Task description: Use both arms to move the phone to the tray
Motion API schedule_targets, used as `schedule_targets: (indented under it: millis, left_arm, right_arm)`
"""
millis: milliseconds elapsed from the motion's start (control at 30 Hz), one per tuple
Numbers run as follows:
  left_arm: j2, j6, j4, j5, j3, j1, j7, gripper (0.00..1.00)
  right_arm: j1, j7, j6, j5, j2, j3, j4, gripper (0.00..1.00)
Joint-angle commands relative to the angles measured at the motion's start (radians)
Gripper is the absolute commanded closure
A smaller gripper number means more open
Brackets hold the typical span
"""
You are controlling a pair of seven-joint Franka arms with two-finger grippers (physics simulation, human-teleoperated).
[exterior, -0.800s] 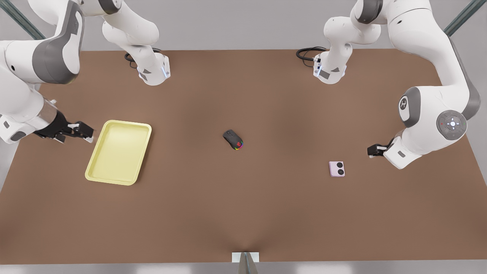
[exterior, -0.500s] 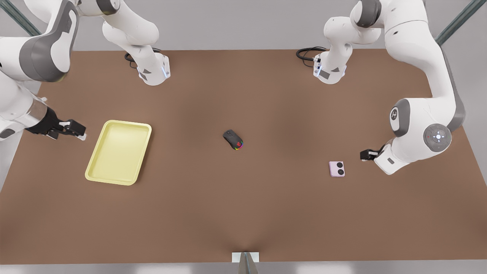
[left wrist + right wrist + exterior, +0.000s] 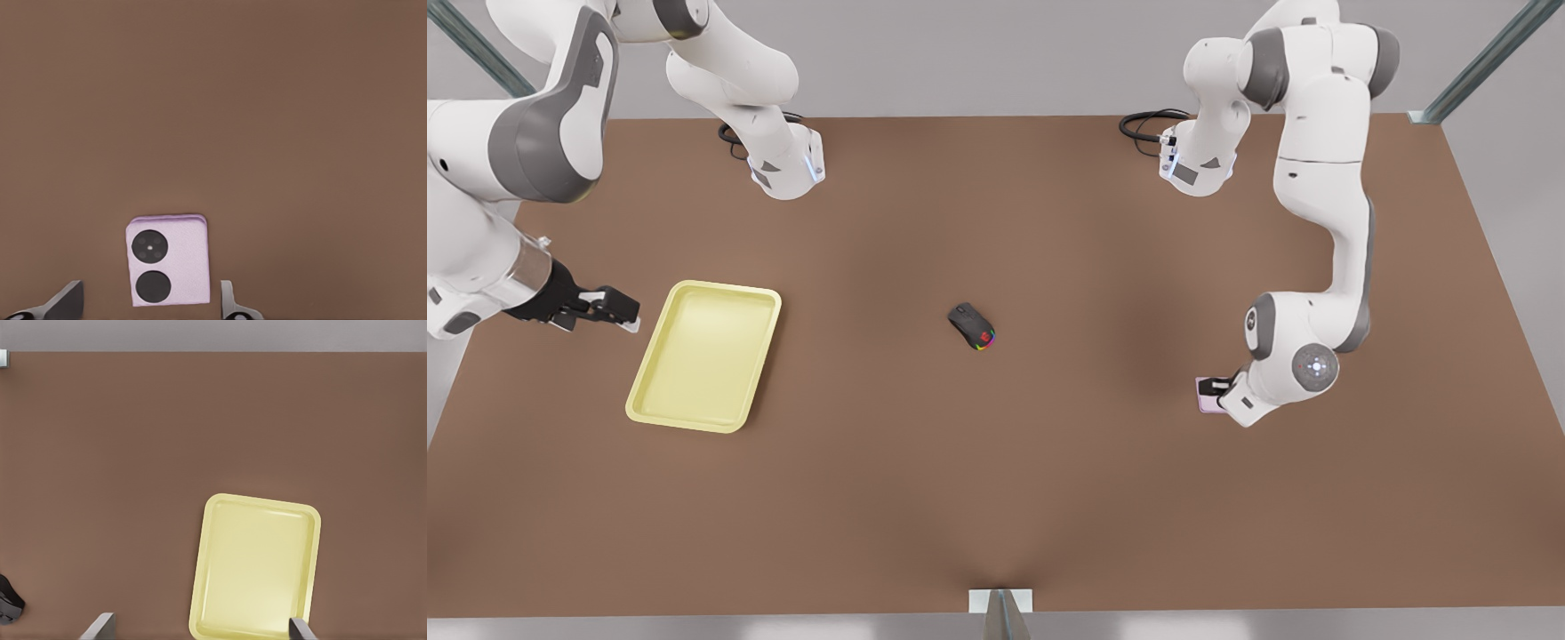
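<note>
1. Flat pale pink phone (image 3: 168, 261) lies on brown table (image 3: 996, 498), well apart from pale yellow rimmed tray (image 3: 704, 356).
2. Left gripper (image 3: 148, 303) over phone, fingers wide, straddling it.
3. Right gripper (image 3: 609, 309) just beside tray, fingers spread, empty.

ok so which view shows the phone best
The left wrist view: the whole phone lies flat between the left gripper's open fingers. In the front view only its edge peeks out beneath that gripper.

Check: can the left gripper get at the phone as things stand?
Probably yes. The left gripper hangs right over the phone, fingers open on either side of it, with nothing between them and the bare table.
</note>
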Motion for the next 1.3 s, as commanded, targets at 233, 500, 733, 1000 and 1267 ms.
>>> schedule_targets:
  millis: [233, 500, 733, 1000, 1267]
  left_arm:
    - [0.051, 0.144, -0.057, -0.046, -0.001, 0.0, -0.032, 0.0]
    - [0.079, 0.158, -0.055, -0.048, -0.001, 0.0, -0.032, 0.1]
    - [0.083, 0.158, -0.055, -0.049, -0.001, 0.002, -0.032, 0.16]
    - [0.08, 0.151, -0.052, -0.065, -0.001, 0.002, -0.029, 0.16]
    - [0.089, 0.157, -0.052, -0.077, -0.001, 0.002, -0.004, 0.21]
  right_arm:
    - [-0.001, 0.0, 0.001, 0.006, 0.005, 0.0, 0.002, 0.0]
    - [0.0, 0.0, 0.016, 0.007, 0.007, 0.002, 0.002, 0.0]
    - [-0.005, 0.0, 0.014, 0.01, 0.011, 0.002, 0.0, 0.0]
    - [-0.003, 0.003, 0.014, 0.01, 0.011, 0.002, 0.0, 0.0]
    - [-0.005, 0.003, 0.014, 0.012, 0.013, 0.002, 0.0, 0.0]
